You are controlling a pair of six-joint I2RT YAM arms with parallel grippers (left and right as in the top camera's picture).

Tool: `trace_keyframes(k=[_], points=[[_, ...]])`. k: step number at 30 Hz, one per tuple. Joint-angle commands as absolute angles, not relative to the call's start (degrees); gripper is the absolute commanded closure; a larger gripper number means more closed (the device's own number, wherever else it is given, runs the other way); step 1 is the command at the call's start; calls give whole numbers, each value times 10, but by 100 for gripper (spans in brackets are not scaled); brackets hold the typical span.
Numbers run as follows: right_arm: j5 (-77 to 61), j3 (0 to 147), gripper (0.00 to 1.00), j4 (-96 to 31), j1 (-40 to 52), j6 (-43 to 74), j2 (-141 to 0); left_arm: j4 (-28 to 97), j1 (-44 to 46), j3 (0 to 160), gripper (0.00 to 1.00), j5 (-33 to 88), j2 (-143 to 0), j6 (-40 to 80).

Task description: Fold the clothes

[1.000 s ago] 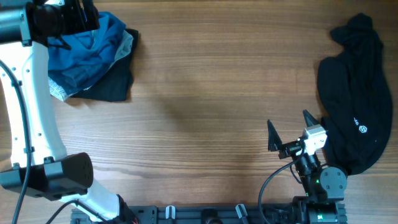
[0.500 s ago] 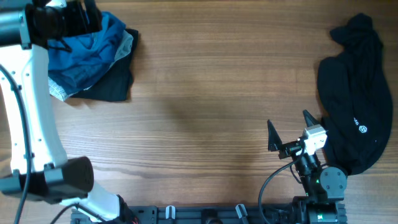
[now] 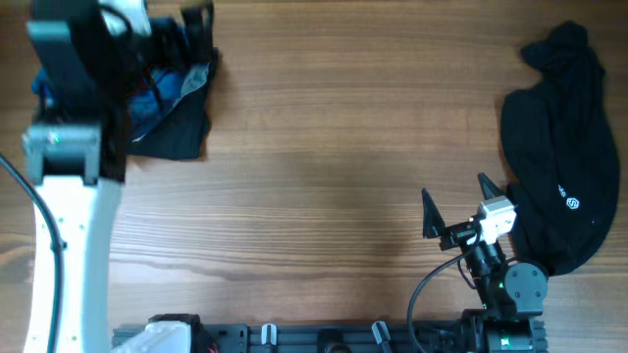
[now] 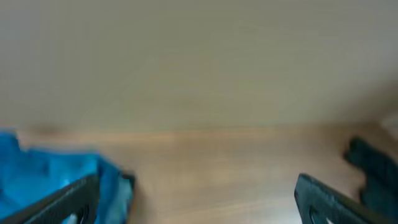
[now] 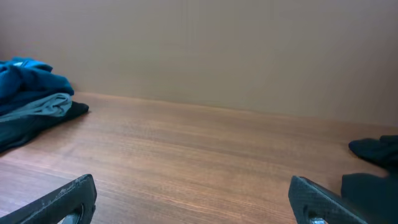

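Note:
A pile of clothes lies at the table's far left: a blue garment (image 3: 162,86) on top of a black one (image 3: 179,135). My left gripper (image 3: 186,32) is open and empty above the pile's far right edge. In the blurred left wrist view its fingers (image 4: 199,202) are spread wide, with the blue garment (image 4: 43,174) at the lower left. A black garment (image 3: 559,147) with a small white logo lies at the right. My right gripper (image 3: 456,204) is open and empty just left of it, low near the front edge. Its spread fingers also show in the right wrist view (image 5: 199,199).
The right wrist view shows the blue garment (image 5: 25,73) far left with grey (image 5: 46,104) and black cloth under it, and the black garment (image 5: 373,149) at the right edge. Bare wood table (image 3: 334,137) lies between the two piles. The left arm's white link (image 3: 69,245) spans the left side.
My left arm has swung over the blue pile, and its gripper has moved right to the pile's far right edge. The right arm and both piles have not moved.

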State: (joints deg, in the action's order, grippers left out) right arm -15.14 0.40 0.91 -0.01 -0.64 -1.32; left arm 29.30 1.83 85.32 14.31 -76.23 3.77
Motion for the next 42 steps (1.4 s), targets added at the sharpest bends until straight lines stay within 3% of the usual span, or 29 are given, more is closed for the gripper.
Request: trace_keyframes(k=[1, 8, 15, 26, 33, 42], points=[[-146, 3, 0, 12, 4, 2, -13, 205, 20, 670, 0, 176, -642, 57], [-146, 3, 0, 12, 4, 1, -13, 32, 20, 335, 0, 186, -435, 68], [-146, 3, 0, 12, 4, 2, -13, -78, 20, 120, 0, 184, -263, 69], [-146, 3, 0, 12, 4, 2, -13, -67, 9, 3, 0, 173, -110, 69], [-146, 3, 1, 12, 4, 1, -13, 31, 1, 3, 0, 171, -36, 68], [-146, 3, 0, 12, 4, 1, -13, 28, 1, 3, 0, 173, -1, 69]])
